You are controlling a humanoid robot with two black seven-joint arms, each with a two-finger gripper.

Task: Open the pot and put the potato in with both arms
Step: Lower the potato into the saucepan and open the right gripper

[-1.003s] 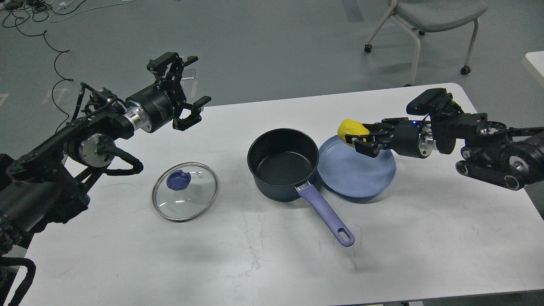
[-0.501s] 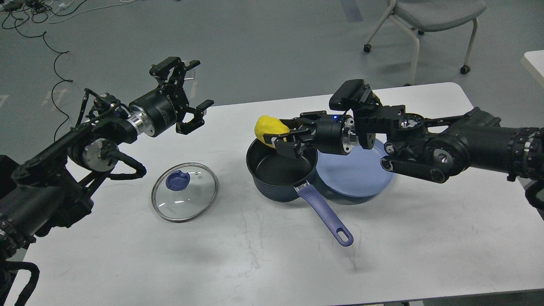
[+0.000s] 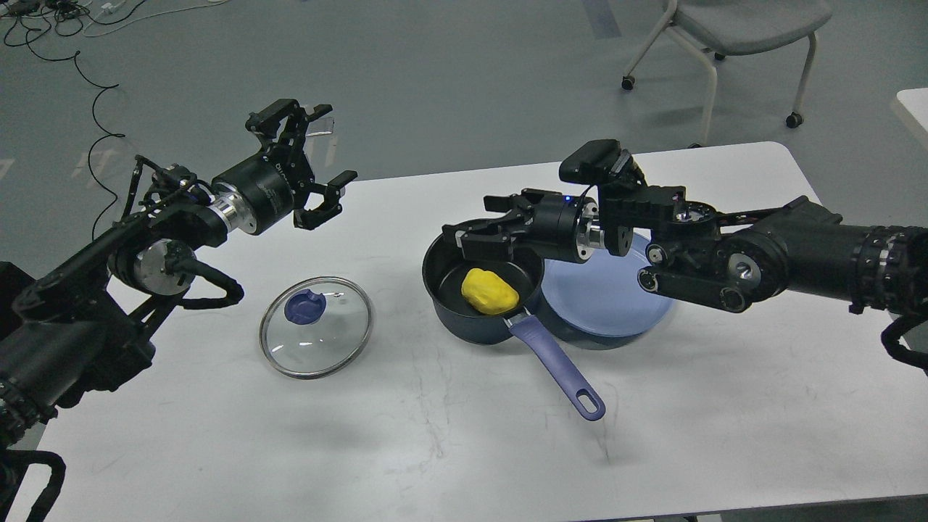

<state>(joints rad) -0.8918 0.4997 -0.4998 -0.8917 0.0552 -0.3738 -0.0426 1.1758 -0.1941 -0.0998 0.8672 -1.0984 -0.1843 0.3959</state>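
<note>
Head view, quick rundown: lid [image 3: 316, 327] is off and lies flat on the table [image 3: 435, 449], at approx 9 o'clock from the pot [image 3: 483, 282] and apart from it. Potato [image 3: 490, 291] sits inside the pot, on the bottom, toward the handle [image 3: 557, 363] side (handle runs out to approx 5 o'clock). Right gripper [image 3: 482, 233] hovers over the pot's far rim w/ fingers spread, nothing in them. Left gripper [image 3: 312, 163] hangs above the table's far-left edge at approx 10 o'clock from the pot, jaws apart, also empty. Plate [image 3: 616, 304] at 3 o'clock, touching the pot as far as I can tell, is bare. By my read both steps are done, opening and loading; what's left is pulling the arms clear.
</note>
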